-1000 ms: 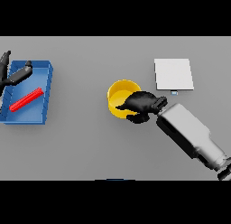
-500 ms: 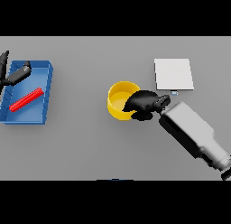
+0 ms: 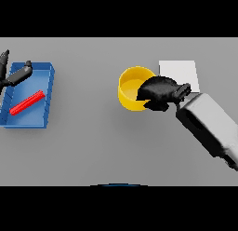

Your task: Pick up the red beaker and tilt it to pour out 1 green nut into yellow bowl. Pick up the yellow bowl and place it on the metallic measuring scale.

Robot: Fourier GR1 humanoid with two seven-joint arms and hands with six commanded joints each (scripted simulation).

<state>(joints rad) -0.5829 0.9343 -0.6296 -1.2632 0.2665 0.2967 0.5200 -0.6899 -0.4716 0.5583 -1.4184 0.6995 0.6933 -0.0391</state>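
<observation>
- At mid-table, right of centre: yellow bowl, upright, lifted off the grey table; its right rim is covered by the right hand.
- Just beside the bowl, to its right: metallic measuring scale, a pale flat square, partly hidden by the hand and wrist.
- Right hand: fingers curled over the bowl's right rim, apparently clamping the wall between fingers and thumb; the thumb's exact seat is not visible.
- Step in hand, as judged: carrying the bowl to the scale. Advice: keep the rim pinch firm, hold the bowl level so any contents stay inside, travel the short way rightward, and set it down centred on the plate before letting go.
- No green nut can be made out inside the bowl.
- At the far left: blue tray holding a red beaker lying on its side.
- Left hand: over the tray's upper edge, fingers loosely extended, holding nothing.
</observation>
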